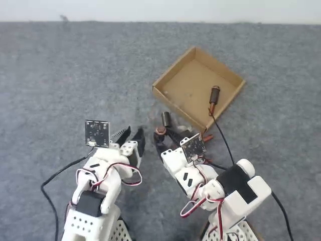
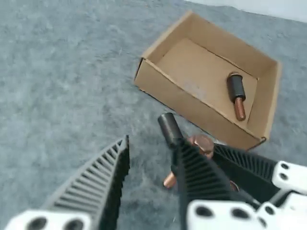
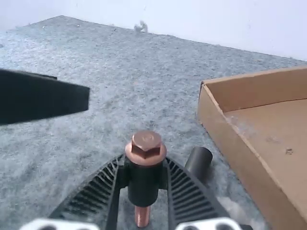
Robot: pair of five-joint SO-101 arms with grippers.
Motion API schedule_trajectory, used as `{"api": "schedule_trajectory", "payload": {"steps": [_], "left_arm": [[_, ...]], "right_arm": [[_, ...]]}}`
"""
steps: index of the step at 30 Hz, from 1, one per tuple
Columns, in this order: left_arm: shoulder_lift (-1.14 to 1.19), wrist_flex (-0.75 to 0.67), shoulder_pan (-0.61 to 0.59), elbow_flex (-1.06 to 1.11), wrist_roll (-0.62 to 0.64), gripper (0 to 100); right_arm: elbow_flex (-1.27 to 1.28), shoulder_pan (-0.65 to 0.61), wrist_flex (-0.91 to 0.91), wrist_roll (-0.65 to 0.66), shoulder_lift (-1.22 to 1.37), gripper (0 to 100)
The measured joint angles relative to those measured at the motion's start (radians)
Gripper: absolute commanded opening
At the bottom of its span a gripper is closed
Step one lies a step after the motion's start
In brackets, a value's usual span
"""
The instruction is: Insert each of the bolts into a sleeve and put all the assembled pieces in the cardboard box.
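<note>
Mid-table, the left gripper [image 1: 134, 133] gapes empty. The right gripper [image 3: 144, 163] pinches a sleeved bolt [image 3: 144, 178], ready for boxing, I judge. A bare sleeve [image 1: 166, 119] sits unfilled just beside the front wall of the box [image 1: 175, 105]. One finished piece [image 1: 214, 96] lies near the box's right corner.

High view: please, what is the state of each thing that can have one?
Brown cardboard box: upright, open-topped, one assembled piece inside.
Copper bolt in black sleeve: assembled, lying flat in the box.
Second copper bolt in black sleeve: assembled, held upright.
Loose black sleeve: empty, lying outside the box.
Left gripper: fingers open, empty.
Right gripper: fingers shut on the second bolt's sleeve.
</note>
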Motion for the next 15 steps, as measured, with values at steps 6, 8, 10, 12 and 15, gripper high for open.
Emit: {"api": "schedule_trajectory", "payload": {"steps": [6,8,10,12,15], "left_arm": [[0.000,0.071,-0.031,0.000,0.005,8],[0.000,0.091,-0.074,0.000,0.005,1],[0.000,0.110,-0.129,0.000,0.005,1],[0.000,0.133,-0.184,0.000,-0.009,1],[0.000,0.144,-0.235,0.000,-0.020,1]], "right_arm": [[0.000,0.000,0.000,0.000,0.000,0.6],[0.000,0.000,0.000,0.000,0.000,0.6],[0.000,0.000,0.000,0.000,0.000,0.6],[0.000,0.000,0.000,0.000,0.000,0.6],[0.000,0.000,0.000,0.000,0.000,0.6]]}}
